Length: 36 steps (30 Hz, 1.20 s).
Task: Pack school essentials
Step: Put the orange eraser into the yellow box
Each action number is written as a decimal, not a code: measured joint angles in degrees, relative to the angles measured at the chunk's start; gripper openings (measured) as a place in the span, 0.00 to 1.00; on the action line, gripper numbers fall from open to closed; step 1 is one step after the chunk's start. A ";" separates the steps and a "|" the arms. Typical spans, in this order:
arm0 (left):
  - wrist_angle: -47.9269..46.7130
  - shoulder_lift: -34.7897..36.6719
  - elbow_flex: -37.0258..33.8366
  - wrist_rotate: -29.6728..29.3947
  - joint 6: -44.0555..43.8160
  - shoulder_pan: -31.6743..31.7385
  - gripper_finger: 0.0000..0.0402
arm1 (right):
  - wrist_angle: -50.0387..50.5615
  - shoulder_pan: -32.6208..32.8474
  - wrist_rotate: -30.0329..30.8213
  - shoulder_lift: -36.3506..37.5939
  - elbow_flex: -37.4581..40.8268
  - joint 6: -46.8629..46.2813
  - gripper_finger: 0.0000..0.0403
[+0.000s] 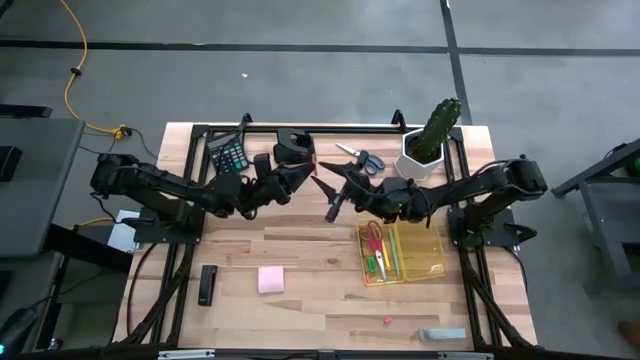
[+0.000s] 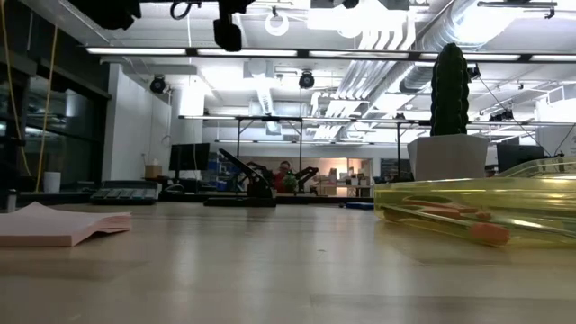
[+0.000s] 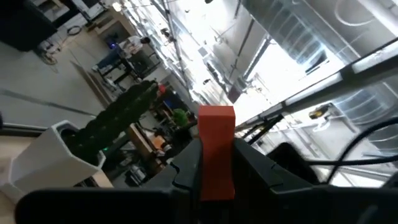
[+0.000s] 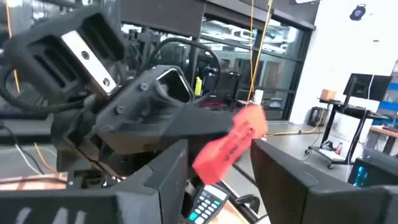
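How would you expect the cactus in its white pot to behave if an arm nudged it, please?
The cactus stands tall over a fairly narrow pot, so a push high up would probably tip it. A nudge low on the pot would more likely slide it along the wooden table. It sits close to the yellow tray, so it might bump that.

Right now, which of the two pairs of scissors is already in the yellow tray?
The red-handled scissors lie inside the clear yellow tray. The blue-handled scissors lie on the bare table, beside the cactus pot.
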State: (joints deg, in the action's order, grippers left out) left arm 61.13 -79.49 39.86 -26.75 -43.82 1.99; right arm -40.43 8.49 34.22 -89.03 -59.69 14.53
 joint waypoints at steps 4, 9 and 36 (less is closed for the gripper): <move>-0.02 -0.90 1.09 -0.75 -0.52 0.46 0.15 | 2.85 -0.21 -0.13 0.00 -1.11 0.96 0.42; -0.03 -1.41 2.31 -0.96 -2.30 0.68 0.15 | 3.15 -1.42 0.08 0.04 -1.41 0.96 0.42; -0.38 -1.39 2.48 -0.89 -1.72 0.65 0.15 | 1.50 -2.13 1.16 0.11 -1.41 -1.13 0.07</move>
State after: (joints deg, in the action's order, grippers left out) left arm 60.75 -80.88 42.35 -27.64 -45.54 2.63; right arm -38.93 6.37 35.38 -88.92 -61.10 13.40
